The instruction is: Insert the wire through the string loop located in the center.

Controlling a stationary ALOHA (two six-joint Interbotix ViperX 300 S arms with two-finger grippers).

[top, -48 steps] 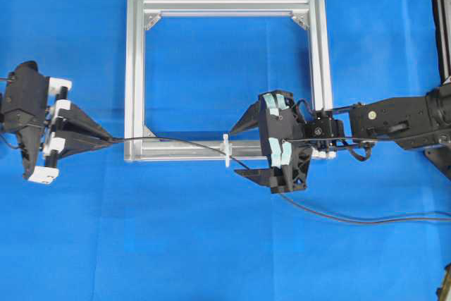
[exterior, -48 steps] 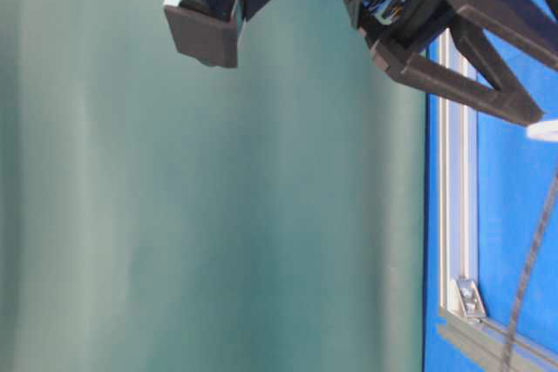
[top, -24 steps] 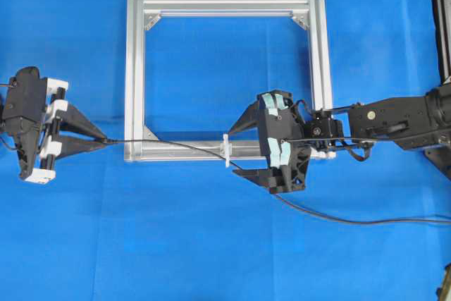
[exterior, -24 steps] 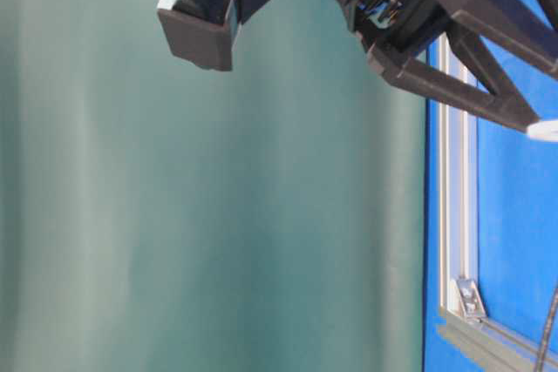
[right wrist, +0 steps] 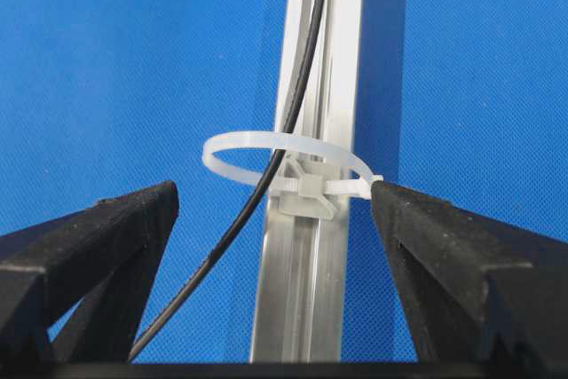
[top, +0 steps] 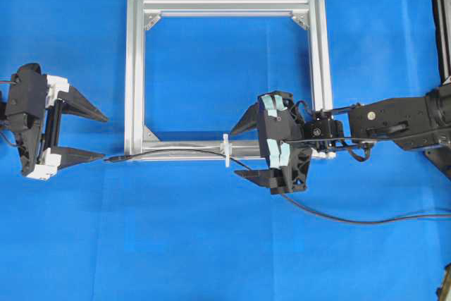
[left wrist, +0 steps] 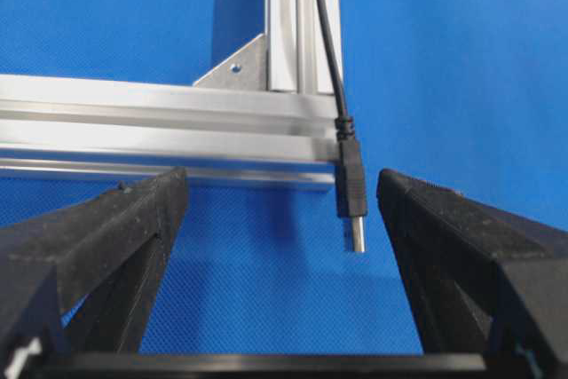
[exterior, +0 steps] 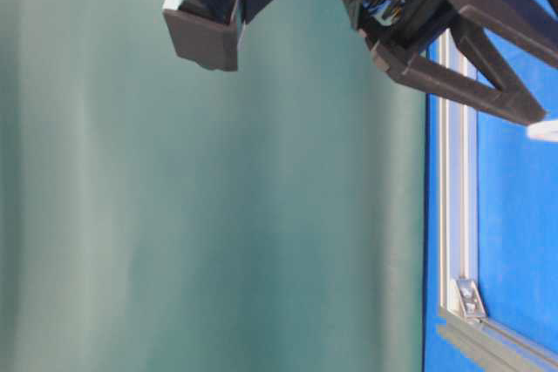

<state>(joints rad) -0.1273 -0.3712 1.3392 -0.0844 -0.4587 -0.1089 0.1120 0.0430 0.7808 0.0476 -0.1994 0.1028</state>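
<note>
At the far left of the overhead view, the left gripper (top: 99,137) stands with jaws wide apart, holding nothing. The wire (top: 176,151) lies with its plug just beside the lower fingertip, metallic tip bare on the blue cloth (top: 211,244) in the left wrist view. It runs rightward along the silver frame (top: 134,75) bottom bar and passes through the string loop (top: 227,150) at lower centre. The right gripper (top: 239,149) spreads wide just right of the loop; beneath it the wire is hidden. The table-level view cuts off loop and wire.
</note>
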